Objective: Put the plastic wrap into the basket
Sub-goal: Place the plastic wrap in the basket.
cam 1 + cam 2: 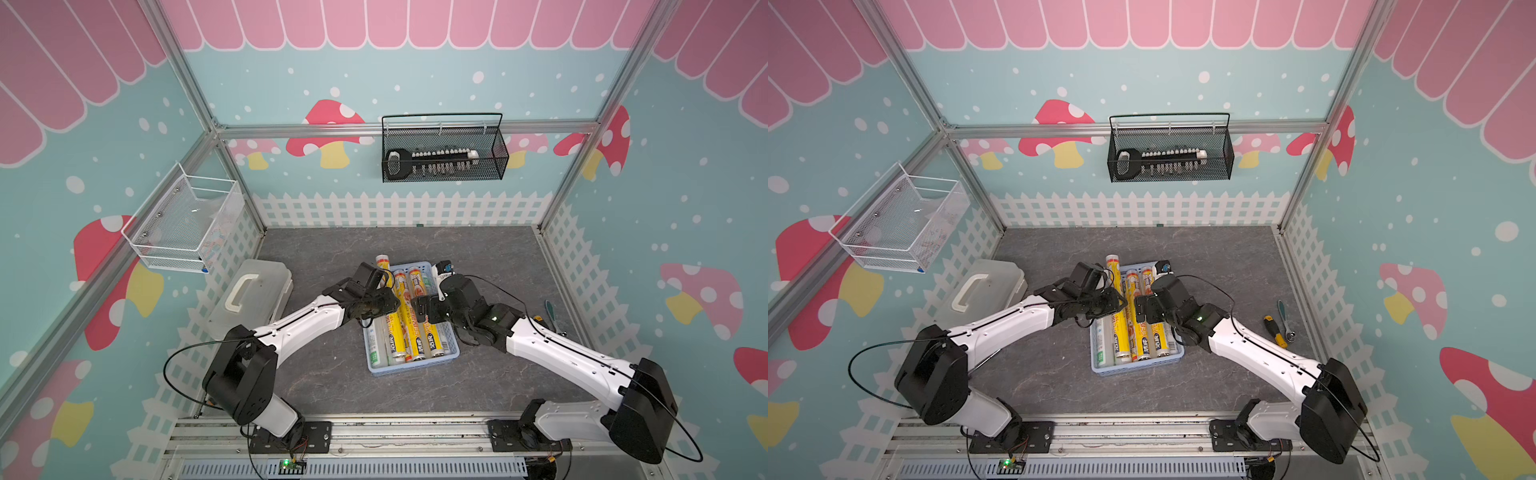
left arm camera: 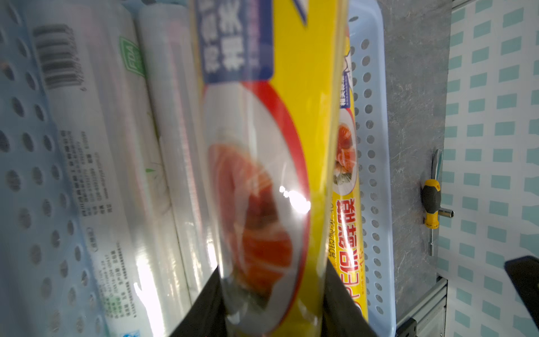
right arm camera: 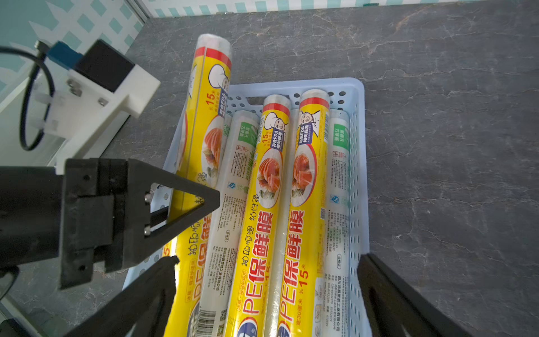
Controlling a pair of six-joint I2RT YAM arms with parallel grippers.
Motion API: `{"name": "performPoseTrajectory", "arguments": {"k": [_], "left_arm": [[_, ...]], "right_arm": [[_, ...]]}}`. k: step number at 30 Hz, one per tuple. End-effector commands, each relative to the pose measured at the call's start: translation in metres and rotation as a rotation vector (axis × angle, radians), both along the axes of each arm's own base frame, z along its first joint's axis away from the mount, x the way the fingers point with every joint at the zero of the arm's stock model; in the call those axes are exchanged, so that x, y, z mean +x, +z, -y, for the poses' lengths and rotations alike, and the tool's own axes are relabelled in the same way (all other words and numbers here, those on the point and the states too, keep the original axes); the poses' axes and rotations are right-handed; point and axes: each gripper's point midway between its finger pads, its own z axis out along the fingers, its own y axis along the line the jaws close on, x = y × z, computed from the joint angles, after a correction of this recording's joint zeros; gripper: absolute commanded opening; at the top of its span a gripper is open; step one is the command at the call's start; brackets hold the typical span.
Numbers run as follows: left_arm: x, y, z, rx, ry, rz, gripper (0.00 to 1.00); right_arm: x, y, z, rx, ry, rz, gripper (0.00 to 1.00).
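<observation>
The basket [image 1: 412, 366] is a light blue perforated tray in the middle of the floor, with several rolls of plastic wrap lying lengthwise in it: yellow ones [image 3: 303, 186] and white ones with green print [image 2: 96, 163]. My left gripper [image 2: 271, 309] is shut on one more yellow roll [image 3: 208, 96]. That roll lies slanted along the basket's left side, its far end [image 1: 383, 266] sticking out past the far rim. My right gripper [image 3: 267, 280] hangs open over the near half of the basket [image 3: 357, 87], its fingers astride the rolls and touching none.
A yellow-and-black screwdriver [image 1: 1274, 330] and a teal-handled ratchet [image 1: 1284, 316] lie on the floor by the right wall. A translucent lidded box [image 1: 249, 295] stands left of the basket. A black wire basket [image 1: 444, 153] hangs on the back wall, a white one [image 1: 183, 224] on the left wall.
</observation>
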Motion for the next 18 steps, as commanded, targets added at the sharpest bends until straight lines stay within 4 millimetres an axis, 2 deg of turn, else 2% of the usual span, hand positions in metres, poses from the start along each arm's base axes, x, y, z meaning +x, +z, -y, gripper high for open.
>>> {"name": "performPoseTrajectory", "arguments": {"k": [1,8,13,18], "left_arm": [[0.0,0.0,0.011,-0.046,0.001,-0.027,0.22],[-0.009,-0.023,0.017,-0.037,-0.004,-0.107,0.3],[-0.013,-0.028,0.014,-0.023,-0.01,-0.121,0.33],[-0.016,-0.031,0.014,-0.008,-0.017,-0.142,0.41]], "right_arm": [[-0.002,-0.004,0.001,0.028,-0.006,-0.023,0.99],[-0.001,-0.006,0.001,0.027,-0.006,-0.03,0.99],[0.0,-0.007,-0.002,0.018,0.008,-0.04,0.99],[0.0,-0.01,-0.005,0.018,0.013,-0.051,0.99]]}}
